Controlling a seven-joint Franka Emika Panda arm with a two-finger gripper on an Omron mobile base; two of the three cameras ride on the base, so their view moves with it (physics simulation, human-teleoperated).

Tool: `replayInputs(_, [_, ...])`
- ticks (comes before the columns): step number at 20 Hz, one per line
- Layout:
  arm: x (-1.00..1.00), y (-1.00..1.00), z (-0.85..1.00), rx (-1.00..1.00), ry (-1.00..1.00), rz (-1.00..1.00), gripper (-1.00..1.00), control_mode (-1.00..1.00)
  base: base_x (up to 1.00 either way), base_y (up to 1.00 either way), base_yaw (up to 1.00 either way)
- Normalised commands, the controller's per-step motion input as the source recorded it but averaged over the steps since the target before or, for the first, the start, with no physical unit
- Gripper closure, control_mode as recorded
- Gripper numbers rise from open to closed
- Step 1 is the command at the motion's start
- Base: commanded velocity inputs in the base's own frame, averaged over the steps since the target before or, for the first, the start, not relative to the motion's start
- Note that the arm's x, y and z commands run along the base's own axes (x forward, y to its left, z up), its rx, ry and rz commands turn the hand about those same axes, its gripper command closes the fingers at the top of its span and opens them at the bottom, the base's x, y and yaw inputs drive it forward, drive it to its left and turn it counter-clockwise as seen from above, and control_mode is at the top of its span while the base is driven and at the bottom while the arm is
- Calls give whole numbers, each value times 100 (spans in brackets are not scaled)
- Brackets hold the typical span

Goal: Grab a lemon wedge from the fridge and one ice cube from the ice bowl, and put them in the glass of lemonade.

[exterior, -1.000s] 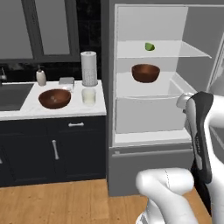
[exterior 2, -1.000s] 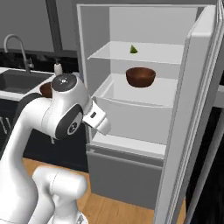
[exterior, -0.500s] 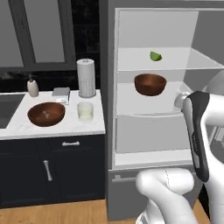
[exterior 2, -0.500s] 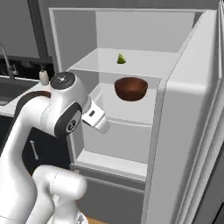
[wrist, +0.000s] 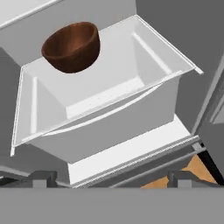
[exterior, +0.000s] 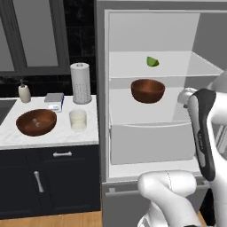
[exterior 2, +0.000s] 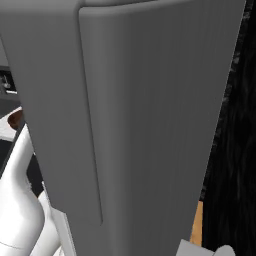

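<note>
Dark finger tips of the gripper [wrist: 111, 177] stand far apart at the bottom of the hand view, so it is wide open and holds nothing. It looks down at the white drawer [wrist: 105, 100] of the open fridge [exterior: 150, 26], with a brown wooden bowl [wrist: 72, 46] on the shelf just behind the drawer.

In the left base view the lemon wedge [exterior: 152, 61] lies on the upper shelf, one level above this bowl and a little to its right. On the white counter [exterior: 48, 139] to the left of the fridge are the ice bowl [exterior: 36, 122] and, just beside it, the glass of lemonade [exterior: 78, 119]; a paper-towel roll [exterior: 80, 83] stands behind the glass.

I judge that the first step is in hand: reaching for the wedge, with nothing put in the glass yet. The next move calls for lifting the hand to the upper shelf and closing carefully on a very small piece, without hitting the bowl below.
</note>
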Motion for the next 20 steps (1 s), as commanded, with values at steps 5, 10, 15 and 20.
replayInputs(5, [21, 0, 100, -2, -45, 15, -100, -100, 0, 0, 0])
replayInputs(10, [27, 5, 95, -11, -42, 12, -100, -100, 0, 0, 0])
replayInputs(15, [88, 21, 60, -10, 4, 2, -100, -100, 0, 0, 0])
replayInputs(20, [47, 4, -4, -12, 19, 1, -100, -100, 0, 0, 0])
